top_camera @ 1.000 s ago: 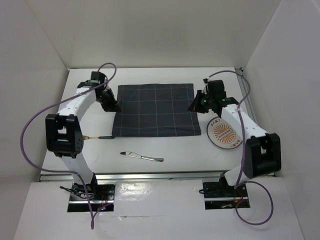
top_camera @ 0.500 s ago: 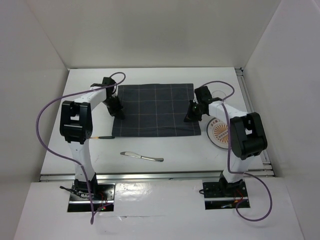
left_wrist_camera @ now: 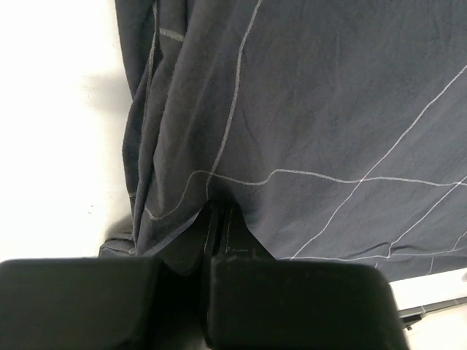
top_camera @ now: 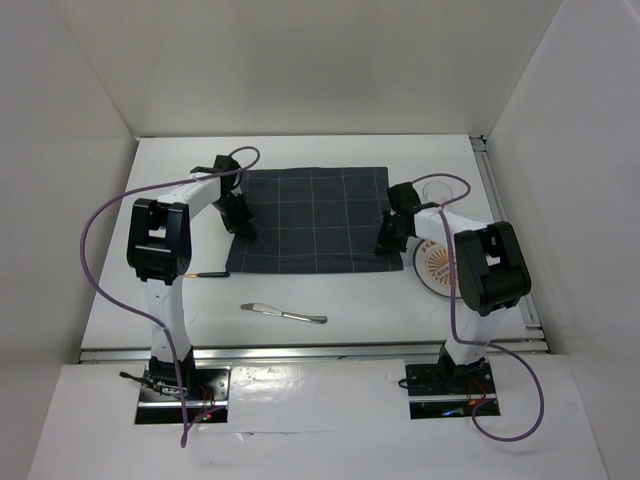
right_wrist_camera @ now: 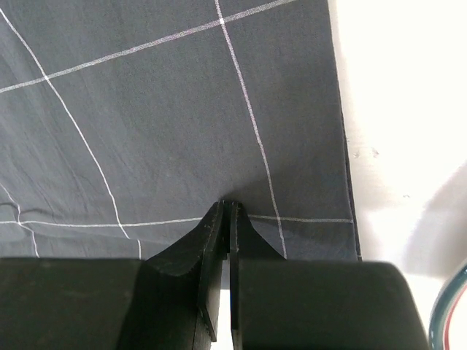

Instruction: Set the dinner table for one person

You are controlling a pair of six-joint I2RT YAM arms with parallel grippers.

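Observation:
The dark grey cloth with pale grid lines (top_camera: 310,220) lies flat on the white dinner table (top_camera: 370,300). My left gripper (top_camera: 243,226) is at the cloth's left edge. In the left wrist view it (left_wrist_camera: 221,211) is shut on a pinched-up fold of the cloth (left_wrist_camera: 306,109), which bunches along that edge. My right gripper (top_camera: 388,241) is at the cloth's right edge near its front corner. In the right wrist view it (right_wrist_camera: 228,205) is shut with its tips in the cloth (right_wrist_camera: 160,124).
A white plate with an orange pattern (top_camera: 443,266) sits just right of the cloth, under the right arm. A clear glass dish (top_camera: 441,188) stands behind it. A metal knife (top_camera: 285,314) lies in front of the cloth. A thin dark utensil (top_camera: 207,273) lies by the left arm.
Both arms have come down and in toward the cloth's side edges. The left gripper came down onto the left edge, bunching it. The right gripper moved nearer along the right edge.

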